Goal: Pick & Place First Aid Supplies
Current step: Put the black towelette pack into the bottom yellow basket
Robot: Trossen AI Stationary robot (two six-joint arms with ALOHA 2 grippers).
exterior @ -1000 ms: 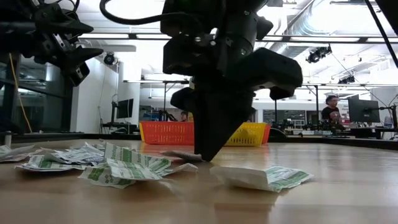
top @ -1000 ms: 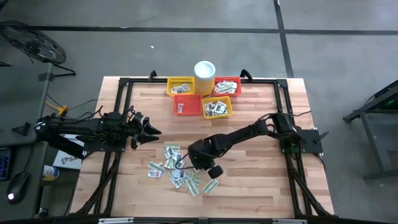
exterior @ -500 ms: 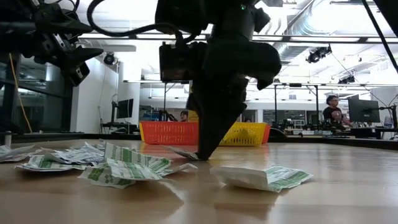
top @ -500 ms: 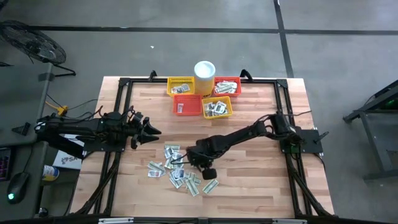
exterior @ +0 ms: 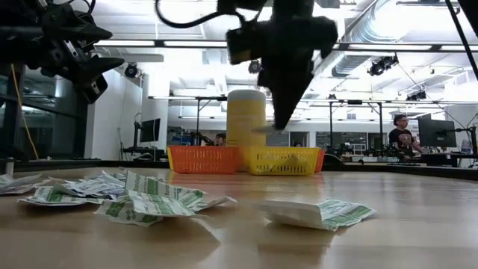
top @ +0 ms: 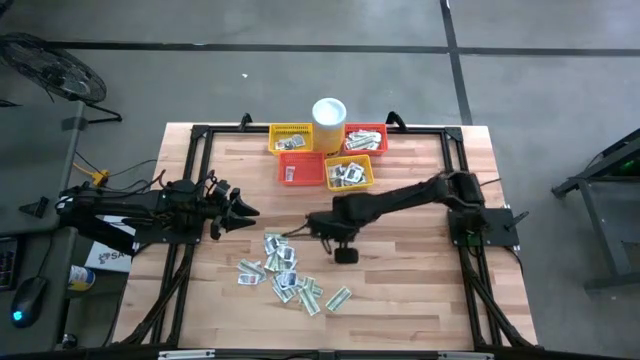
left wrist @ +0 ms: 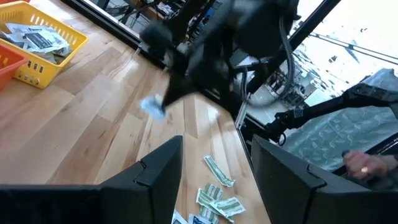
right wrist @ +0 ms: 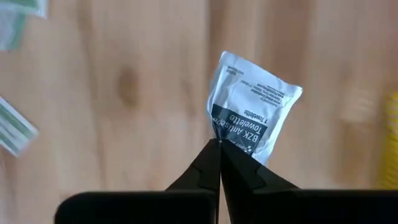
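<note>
My right gripper (top: 322, 228) hangs above the table's middle, pointing down, shut on one small white sachet with a dark printed band (right wrist: 252, 102). The sachet also shows as a pale scrap (left wrist: 152, 107) in the left wrist view. The other first aid supplies lie in a loose pile of green-and-white sachets (top: 285, 275) flat on the wood, nearer the front edge. My left gripper (top: 250, 210) waits open at the table's left, level, with nothing between its fingers (left wrist: 163, 167). My right gripper pinches the sachet between its two fingertips (right wrist: 214, 155), at the edge of its dark-printed end (right wrist: 229, 138). The fingers come from above, pointing down. The sachet is lifted clear of the table and sticks out sideways from the tips.
At the far edge stand several small mesh baskets, yellow (top: 291, 138), red (top: 300, 168), red-orange (top: 365, 137) and yellow (top: 349, 172), holding sachets, with a big yellow canister with a white lid (top: 329, 118) between them. A black frame (top: 195, 150) runs around the wooden table. People show far off in the room.
My right gripper has risen from the pile's edge and gone toward the far edge and the baskets, its wrist rolling as it went. The sachet that lay under its tips is now lifted clear of the table. The rest of the pile has stayed put.
</note>
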